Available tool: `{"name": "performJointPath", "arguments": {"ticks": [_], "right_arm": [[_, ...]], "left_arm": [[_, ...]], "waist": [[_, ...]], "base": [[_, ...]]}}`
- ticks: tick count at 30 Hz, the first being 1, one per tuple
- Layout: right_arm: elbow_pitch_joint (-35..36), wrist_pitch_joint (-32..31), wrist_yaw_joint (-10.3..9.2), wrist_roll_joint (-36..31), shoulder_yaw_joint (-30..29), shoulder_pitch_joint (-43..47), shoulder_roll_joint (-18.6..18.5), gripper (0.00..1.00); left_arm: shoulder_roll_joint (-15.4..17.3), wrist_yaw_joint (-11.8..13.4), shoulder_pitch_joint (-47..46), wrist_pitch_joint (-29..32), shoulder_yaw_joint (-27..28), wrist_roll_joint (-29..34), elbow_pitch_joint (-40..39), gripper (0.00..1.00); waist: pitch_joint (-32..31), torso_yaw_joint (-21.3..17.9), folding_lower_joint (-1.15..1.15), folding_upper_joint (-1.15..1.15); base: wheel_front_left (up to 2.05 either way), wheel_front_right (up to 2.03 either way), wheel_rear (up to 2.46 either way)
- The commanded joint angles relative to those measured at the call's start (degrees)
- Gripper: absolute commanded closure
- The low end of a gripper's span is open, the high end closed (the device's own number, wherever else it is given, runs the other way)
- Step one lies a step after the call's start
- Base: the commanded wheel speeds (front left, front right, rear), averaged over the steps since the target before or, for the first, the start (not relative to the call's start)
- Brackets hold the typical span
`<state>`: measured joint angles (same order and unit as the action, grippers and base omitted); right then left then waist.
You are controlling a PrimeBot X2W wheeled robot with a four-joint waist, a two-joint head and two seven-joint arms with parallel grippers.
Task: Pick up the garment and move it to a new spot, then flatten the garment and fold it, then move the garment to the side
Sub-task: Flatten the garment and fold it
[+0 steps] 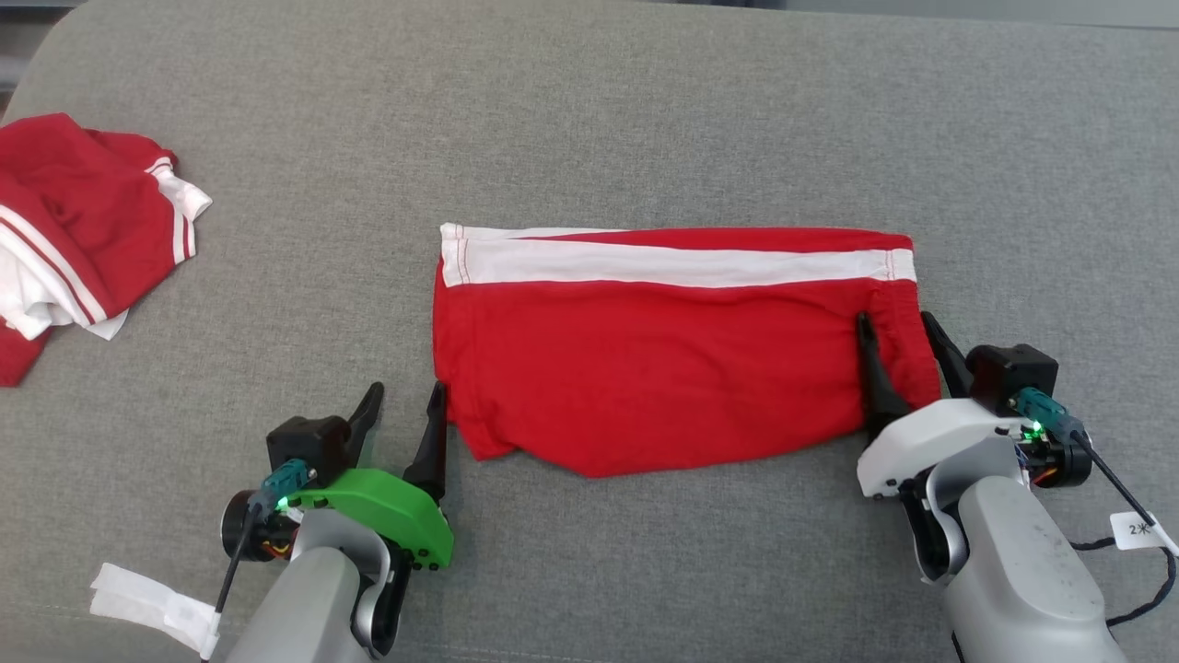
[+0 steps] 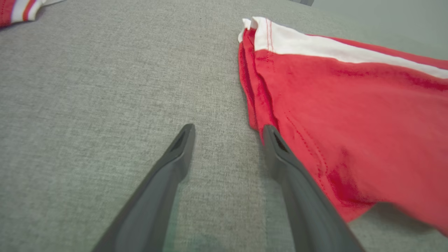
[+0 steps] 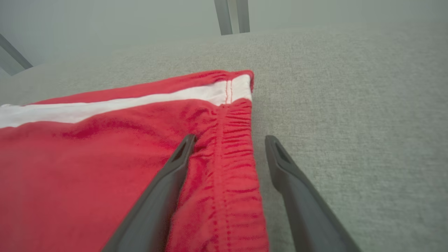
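A: We note the garment [image 1: 663, 368] lying mid-tabletop [image 1: 645, 120]; a second garment [image 1: 74, 212] is heaped far left, well apart.
B: Agreed. Our left pincer [image 1: 406, 391] sits just beside its near-left corner; our right pincer [image 1: 895, 320] straddles its right edge.

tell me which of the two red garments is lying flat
The middle garment lies flat and smooth in a neat rectangle. The left garment is a crumpled heap.
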<state>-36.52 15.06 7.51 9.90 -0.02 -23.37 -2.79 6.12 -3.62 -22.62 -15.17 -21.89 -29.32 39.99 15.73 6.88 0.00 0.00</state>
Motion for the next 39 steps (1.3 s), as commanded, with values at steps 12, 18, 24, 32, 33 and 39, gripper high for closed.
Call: {"name": "performJointPath", "arguments": {"ticks": [12, 18, 24, 32, 33, 39], "right_arm": [[-3.45, -0.33, 0.09, 6.55, 7.94, 1.64, 0.25, 0.37], [-3.00, -0.32, 0.14, 10.92, 10.92, 1.46, 0.20, 1.00], [-1.44, 0.03, -0.09, 11.17, 6.21, 1.97, -0.40, 1.00], [4.15, 0.11, -0.07, 11.36, 0.09, 0.87, -0.19, 1.00], [4.87, 0.11, -0.07, 11.65, 0.59, 0.30, -0.19, 1.00], [7.79, 0.11, -0.05, 15.26, 8.35, -2.39, -0.15, 1.00]], "left_arm": [[-2.06, -2.40, 1.65, 0.08, 5.91, 6.00, 0.16, 0.00], [-2.59, -2.92, 1.74, 0.08, 7.97, 7.66, 0.46, 0.00], [-2.91, -3.33, 2.20, 0.08, 9.49, 9.24, -0.14, 0.00], [-3.12, -3.63, 2.79, 0.07, 10.38, 10.15, -0.99, 0.00], [-3.14, -3.67, 2.87, 0.07, 10.51, 10.16, -1.09, 0.00], [-3.13, -3.85, 3.38, 0.06, 8.61, 7.97, -1.46, 0.00]], "waist": [[1.92, 0.22, 0.00, 0.00], [1.68, -0.04, 0.00, 0.00], [1.14, -0.97, 0.00, 0.00], [0.01, -2.29, 0.00, 0.00], [0.00, -2.39, 0.00, 0.00], [-0.23, -0.45, 0.00, 0.00]], "base": [[0.00, 0.00, 0.00], [0.00, 0.00, 0.00], [0.00, 0.00, 0.00], [0.00, 0.00, 0.00], [0.00, 0.00, 0.00], [0.00, 0.00, 0.00]]}}
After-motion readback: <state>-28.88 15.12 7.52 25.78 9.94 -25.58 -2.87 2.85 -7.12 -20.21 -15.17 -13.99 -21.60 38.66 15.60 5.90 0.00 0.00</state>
